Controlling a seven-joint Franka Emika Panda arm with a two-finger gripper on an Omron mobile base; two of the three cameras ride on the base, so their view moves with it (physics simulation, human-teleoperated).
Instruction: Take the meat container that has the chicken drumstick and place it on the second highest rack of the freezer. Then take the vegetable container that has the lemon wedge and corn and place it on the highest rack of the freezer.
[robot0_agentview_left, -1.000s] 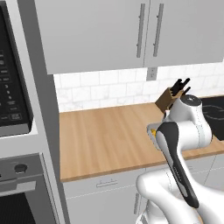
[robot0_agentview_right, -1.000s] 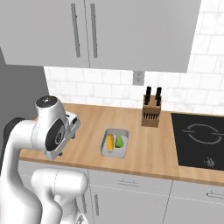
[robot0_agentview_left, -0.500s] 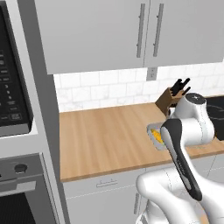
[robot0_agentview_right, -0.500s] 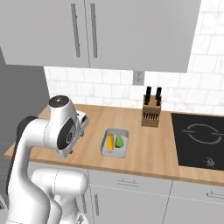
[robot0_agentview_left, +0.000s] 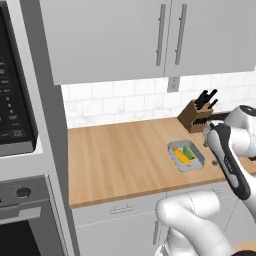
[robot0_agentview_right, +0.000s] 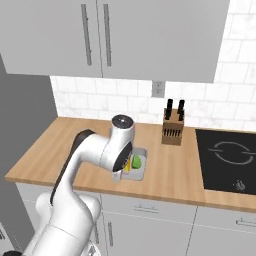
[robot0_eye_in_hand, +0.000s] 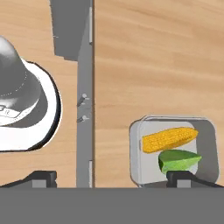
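The vegetable container (robot0_eye_in_hand: 211, 144) is a shallow grey rectangular tray on the wooden counter, also seen as the tray (robot0_agentview_left: 196, 161) (robot0_agentview_right: 140, 171). In it lie the yellow corn (robot0_eye_in_hand: 169, 139) (robot0_agentview_left: 180, 156) and the green lemon wedge (robot0_eye_in_hand: 179, 160) (robot0_agentview_left: 189, 152) (robot0_agentview_right: 136, 161) side by side. My gripper (robot0_eye_in_hand: 112, 178) hangs open above the counter, nothing between its fingers. One fingertip (robot0_eye_in_hand: 183, 178) is over the tray's near edge, beside the wedge. The meat container, the chicken drumstick and the freezer are out of view.
A knife block (robot0_agentview_left: 197, 114) (robot0_agentview_right: 172, 132) stands against the tiled wall behind the tray. A black cooktop (robot0_agentview_right: 227, 157) lies to the right. A wall oven and microwave column (robot0_agentview_left: 20, 165) borders the counter on the left. Upper cabinets hang overhead.
The arm has swung right along the counter until the hand hangs over the tray. The jaws stayed open, and the tray has not moved.
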